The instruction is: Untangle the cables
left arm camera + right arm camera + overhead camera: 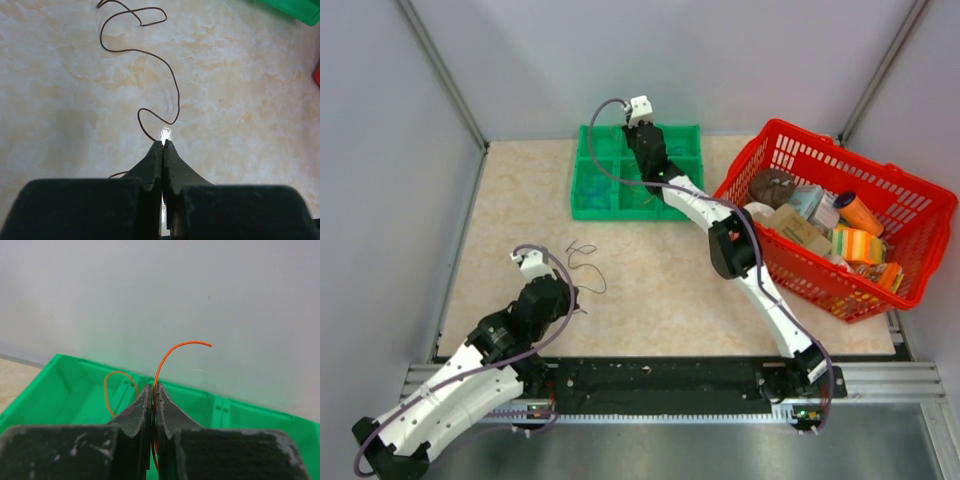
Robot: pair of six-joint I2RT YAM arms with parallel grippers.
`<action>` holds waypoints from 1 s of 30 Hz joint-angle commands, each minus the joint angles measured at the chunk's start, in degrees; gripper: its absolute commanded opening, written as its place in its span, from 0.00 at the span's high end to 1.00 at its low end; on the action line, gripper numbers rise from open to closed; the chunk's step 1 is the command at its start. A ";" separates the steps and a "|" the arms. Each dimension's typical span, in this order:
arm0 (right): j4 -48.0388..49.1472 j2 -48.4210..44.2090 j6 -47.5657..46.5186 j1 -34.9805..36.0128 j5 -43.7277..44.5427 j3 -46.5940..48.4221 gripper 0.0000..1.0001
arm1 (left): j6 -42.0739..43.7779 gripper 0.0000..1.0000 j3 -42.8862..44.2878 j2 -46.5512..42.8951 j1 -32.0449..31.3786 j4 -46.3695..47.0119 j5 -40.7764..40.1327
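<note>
A thin dark brown cable (588,268) lies in loose curves on the beige table. In the left wrist view the cable (172,85) runs up to the tips of my left gripper (164,143), which is shut low over the table, apparently on the cable's near end. The left gripper (575,298) is at the near left. My right gripper (154,387) is shut on a thin orange cable (170,352), whose ends curl out above and to the left of the jaws. The right gripper (640,130) hangs over the green tray (595,165) at the back.
The green tray (75,385) has several compartments and stands against the back wall. A red basket (790,140) full of packets and bottles stands at the right. Grey walls enclose the table on three sides. The right arm stretches diagonally across the middle.
</note>
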 commanded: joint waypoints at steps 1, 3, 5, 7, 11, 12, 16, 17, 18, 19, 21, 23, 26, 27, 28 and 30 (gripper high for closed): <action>3.98 3.10 5.84 -2.04 -4.62 4.13 0.99 | -1.27 1.00 1.58 0.22 0.21 1.20 -0.98; 3.81 3.81 5.58 -2.04 -5.32 5.01 0.94 | -1.27 1.00 1.58 0.57 0.21 1.82 -0.81; 4.07 4.16 4.88 -2.13 -4.80 5.02 0.86 | -1.45 1.00 1.75 1.18 0.21 2.08 -0.63; 2.58 3.90 4.78 -2.22 -4.01 5.72 0.72 | -1.80 1.00 2.02 1.97 0.21 2.26 -0.19; -3.74 -0.75 4.96 -2.22 -2.86 4.58 0.51 | -2.41 1.00 3.16 2.85 0.12 1.73 1.12; -5.58 -2.76 5.31 -2.13 -3.13 4.06 0.48 | -2.67 1.00 3.34 2.77 0.21 1.47 1.65; -13.22 -13.22 5.66 -1.17 -3.56 -0.77 0.34 | -4.34 1.00 3.08 1.89 0.21 1.47 4.20; -16.38 -15.85 5.58 -0.82 -3.66 -0.70 0.29 | -4.26 1.00 2.90 1.54 0.12 1.64 4.81; -21.02 -18.49 5.57 -0.38 -3.31 -0.61 0.24 | -4.52 1.00 2.72 1.19 0.21 1.90 5.60; -24.64 -20.95 5.92 0.06 -3.39 -1.48 0.22 | -4.52 1.00 2.55 0.92 0.21 2.25 6.39; -32.11 -27.71 9.33 0.94 -5.92 -6.72 0.18 | -3.91 1.00 2.37 0.31 0.21 3.13 7.98; -33.90 -37.62 13.03 1.30 -11.09 -19.08 0.17 | -3.30 1.00 2.20 0.31 0.21 4.27 10.08; -31.45 -51.17 17.51 2.70 -17.18 -40.09 0.17 | -1.54 1.00 1.84 0.83 0.21 9.01 15.35; -30.74 -56.43 18.14 3.49 -18.50 -45.47 0.17 | -1.53 1.00 1.50 1.18 0.21 10.77 17.11; -30.30 -60.05 18.23 4.97 -19.73 -50.83 0.17 | -1.62 1.00 1.23 1.71 0.21 12.61 18.95; -29.86 -66.21 17.80 7.35 -20.62 -59.55 0.16 | -2.23 1.00 0.53 3.29 0.21 14.82 21.07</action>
